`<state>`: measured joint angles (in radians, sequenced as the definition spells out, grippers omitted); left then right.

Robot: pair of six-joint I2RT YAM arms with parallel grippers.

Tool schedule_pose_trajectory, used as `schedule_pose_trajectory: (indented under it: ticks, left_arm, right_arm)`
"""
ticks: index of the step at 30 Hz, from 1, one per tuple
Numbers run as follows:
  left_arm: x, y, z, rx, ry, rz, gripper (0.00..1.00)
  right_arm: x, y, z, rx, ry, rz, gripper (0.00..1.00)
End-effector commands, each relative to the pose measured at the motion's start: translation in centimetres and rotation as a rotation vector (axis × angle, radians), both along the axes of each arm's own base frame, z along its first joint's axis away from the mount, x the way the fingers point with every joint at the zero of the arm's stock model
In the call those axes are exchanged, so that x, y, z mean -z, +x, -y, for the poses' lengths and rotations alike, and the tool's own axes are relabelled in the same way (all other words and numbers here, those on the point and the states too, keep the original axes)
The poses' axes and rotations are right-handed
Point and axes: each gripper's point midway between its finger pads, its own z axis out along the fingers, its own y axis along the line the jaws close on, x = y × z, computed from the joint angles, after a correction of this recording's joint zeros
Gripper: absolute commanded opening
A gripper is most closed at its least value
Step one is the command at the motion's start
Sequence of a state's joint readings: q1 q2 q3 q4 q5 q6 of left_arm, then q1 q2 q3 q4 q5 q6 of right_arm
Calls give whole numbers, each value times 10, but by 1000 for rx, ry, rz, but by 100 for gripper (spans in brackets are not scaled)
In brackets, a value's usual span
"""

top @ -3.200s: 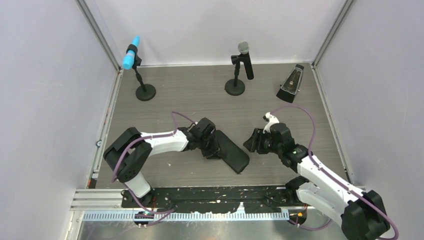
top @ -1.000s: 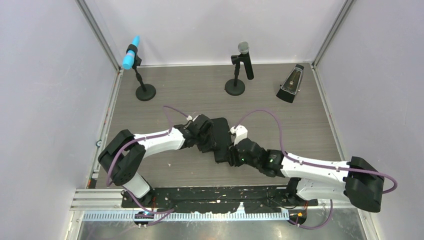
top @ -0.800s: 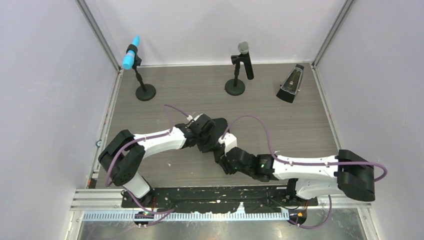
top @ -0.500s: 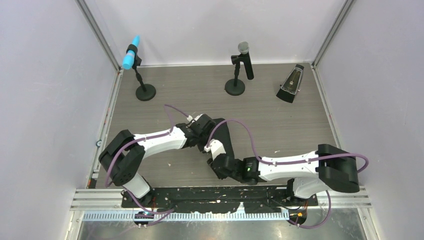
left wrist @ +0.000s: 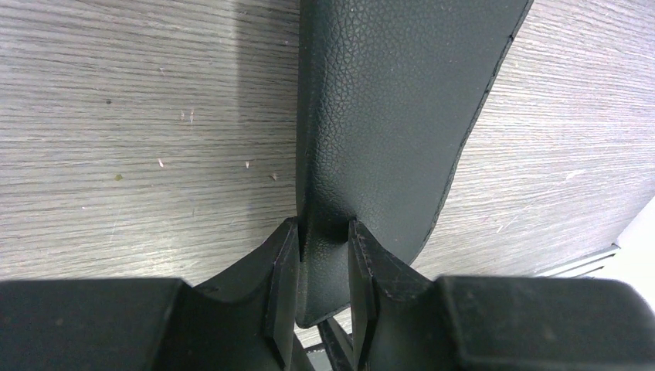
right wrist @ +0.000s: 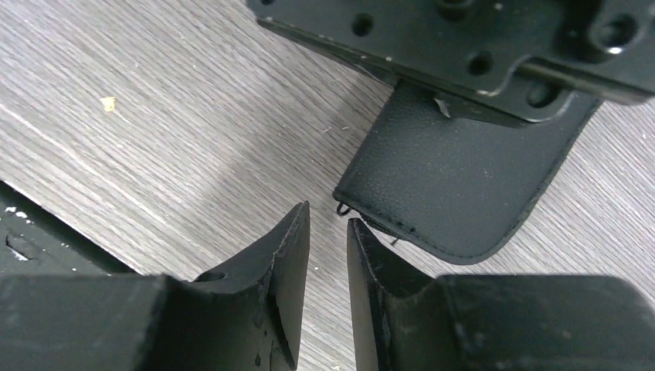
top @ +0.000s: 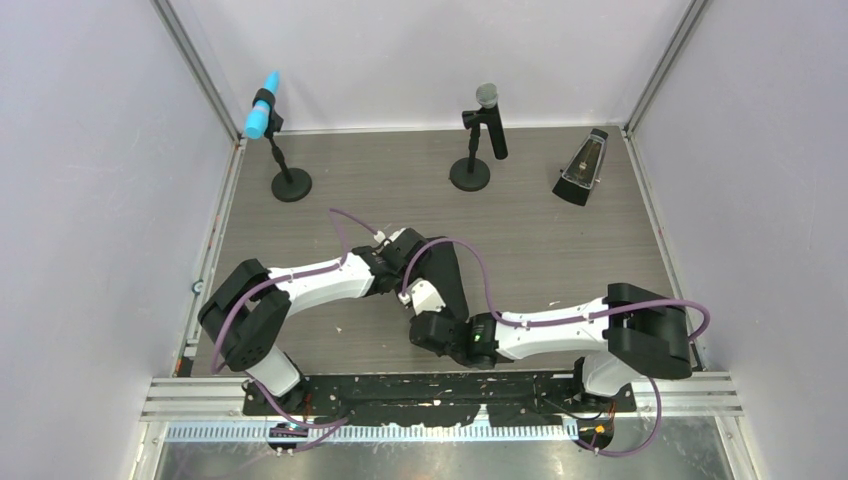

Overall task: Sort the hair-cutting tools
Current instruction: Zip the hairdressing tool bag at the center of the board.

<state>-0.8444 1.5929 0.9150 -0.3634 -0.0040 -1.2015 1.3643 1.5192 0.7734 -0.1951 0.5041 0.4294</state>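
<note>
my left tool (left wrist: 323, 236) pinches the black case (left wrist: 386, 116); my right tool (right wrist: 327, 224) stands slightly spread beside its corner.

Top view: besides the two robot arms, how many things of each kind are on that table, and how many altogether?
Microphones on stands: 2
Black zip case: 1
Black wedge-shaped object, perhaps a metronome: 1
Total: 4
</note>
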Motion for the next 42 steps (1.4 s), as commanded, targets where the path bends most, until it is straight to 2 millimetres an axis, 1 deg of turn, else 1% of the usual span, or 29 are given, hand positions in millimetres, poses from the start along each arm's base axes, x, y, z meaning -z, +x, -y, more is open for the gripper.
schedule_pose_trajectory:
  ticks: [1,9,13,15,17,20,21,22,23,24,25,28,31,37,42]
  left_arm:
    - [6,-11,-11,10,64,-32,23]
    - [3,-12,-9,21,53,-29,22]
    - [2,-14,-9,21,45,-30,22]
    - [2,-14,-8,21,41,-30,22]
    - [1,-15,-7,24,40,-28,22]
    - [2,-16,-7,26,39,-29,22]
    - [2,-16,-8,26,39,-29,22]
    - [1,-16,-8,26,38,-28,23]
    - [1,-17,-9,25,38,-29,22]
    - [2,-17,-10,25,41,-29,22]
    - [2,-17,-12,25,47,-26,22]
    - [2,-14,-20,12,77,-15,22]
    - [2,-9,-31,-9,105,-5,22]
    - [6,3,-56,-44,159,3,20]
    - [12,5,-71,-67,169,-6,20]
  right_arm:
    - [-14,12,0,86,15,52,33]
    - [-3,17,-5,85,-48,63,34]
    - [-3,21,-10,85,-60,87,33]
    - [-2,24,-9,95,-64,104,33]
    - [-3,27,-7,109,-65,121,31]
    - [-4,30,-5,127,-58,139,24]
    - [-5,31,-3,132,-57,146,20]
    - [-6,32,-3,135,-55,149,18]
    - [-6,33,-1,139,-54,152,12]
    - [-6,33,0,142,-52,151,10]
    - [-7,32,1,138,-48,147,6]
    - [-12,29,0,113,-30,133,5]
    - [-13,19,-1,66,-29,84,5]
    - [-6,-1,13,14,-54,-11,5]
    - [-2,-9,26,-7,-93,-48,5]
